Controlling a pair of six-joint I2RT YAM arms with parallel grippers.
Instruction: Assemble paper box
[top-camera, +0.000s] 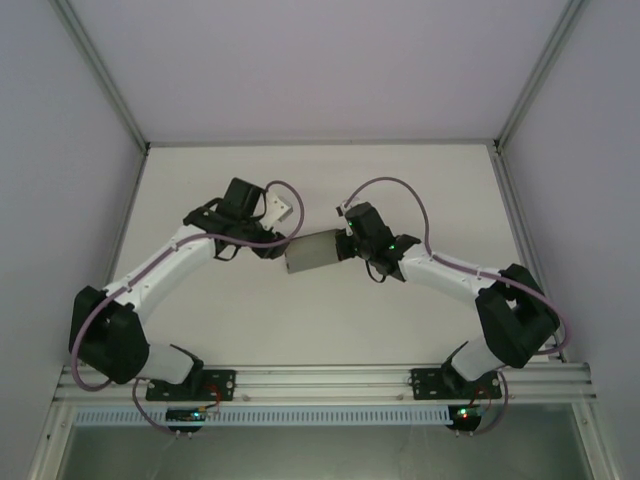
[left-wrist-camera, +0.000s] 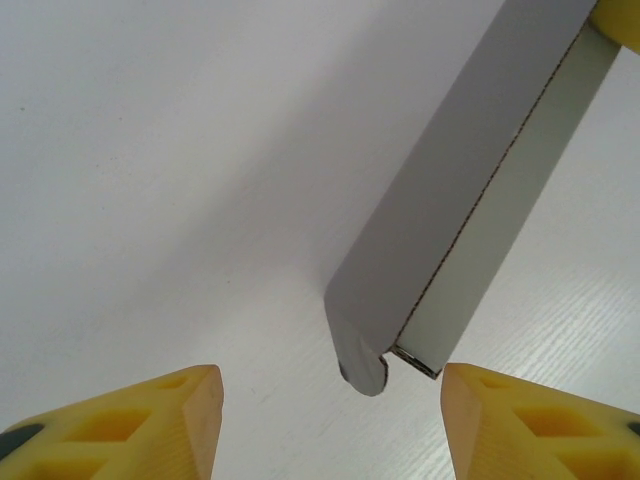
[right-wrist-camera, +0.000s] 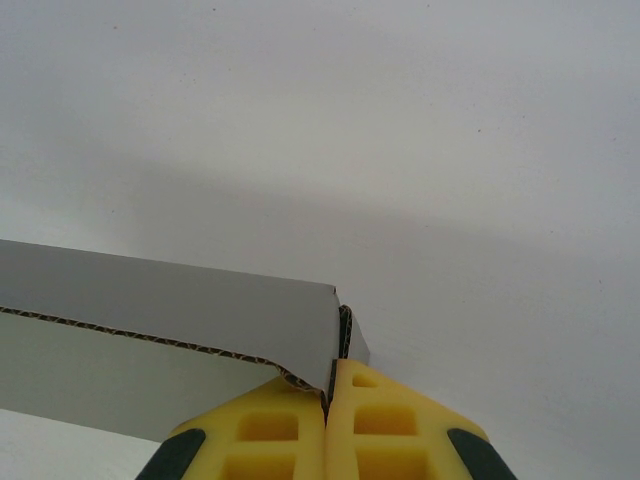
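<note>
Near the paper box (top-camera: 312, 252), the parted left end effector (left-wrist-camera: 330, 378) should square up to its free end before closing, while the right end effector (right-wrist-camera: 333, 378) pinches the opposite edge.

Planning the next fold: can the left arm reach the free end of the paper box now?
Probably yes. The left end effector is open, and the free end of the paper box lies just ahead of it with nothing between. The right end effector grips the other end.
</note>
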